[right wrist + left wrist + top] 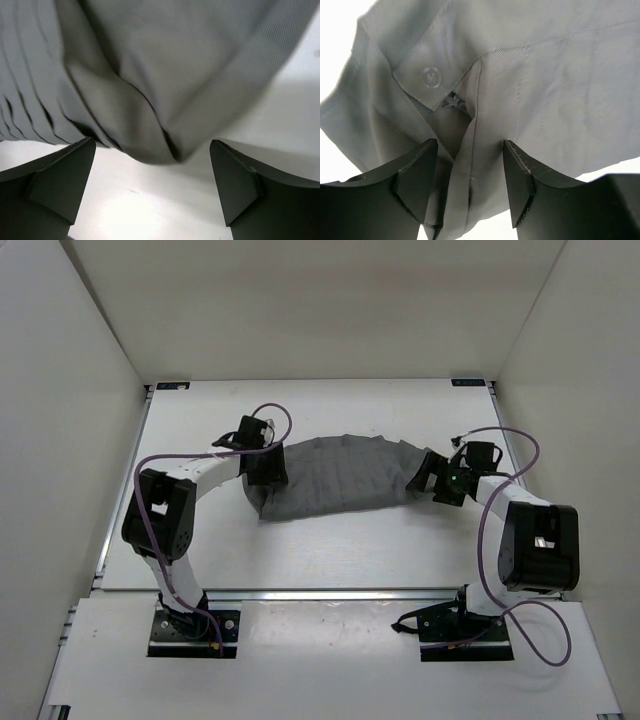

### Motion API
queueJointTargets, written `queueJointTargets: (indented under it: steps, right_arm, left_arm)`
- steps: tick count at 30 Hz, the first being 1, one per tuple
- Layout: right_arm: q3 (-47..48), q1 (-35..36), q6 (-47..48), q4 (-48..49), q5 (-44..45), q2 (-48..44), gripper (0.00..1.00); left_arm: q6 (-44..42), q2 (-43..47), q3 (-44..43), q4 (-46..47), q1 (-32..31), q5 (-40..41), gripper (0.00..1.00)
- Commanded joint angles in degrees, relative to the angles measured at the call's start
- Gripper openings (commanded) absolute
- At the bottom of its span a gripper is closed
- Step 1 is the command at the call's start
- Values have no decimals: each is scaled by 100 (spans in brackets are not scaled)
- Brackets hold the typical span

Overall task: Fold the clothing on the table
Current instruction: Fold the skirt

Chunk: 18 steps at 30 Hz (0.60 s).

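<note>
While the grey clothing (335, 478) lies spread across the middle of the bench (300, 550), the left claw (469, 145) stands open astride its buttoned left edge and the right claw (152, 141) gapes wide, empty, at its right end.

readable text: none | clear button (430, 77) on the clothing (555, 75): faint marks, too small to read

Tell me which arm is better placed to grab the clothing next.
Left, probably. The left gripper stands open astride the clothing at its buttoned edge; the right gripper is open at the fabric's very end, mostly over the table.
</note>
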<state>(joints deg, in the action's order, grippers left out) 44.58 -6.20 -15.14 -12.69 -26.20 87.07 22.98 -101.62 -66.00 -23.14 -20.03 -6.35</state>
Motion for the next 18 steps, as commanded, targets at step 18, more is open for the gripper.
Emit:
queueJointTargets:
  steps: [18]
  right_arm:
    - [1201,584,529,1646,-940,1523,100]
  left_arm:
    - [-31,-1034,-712,-138,-115,-24,61]
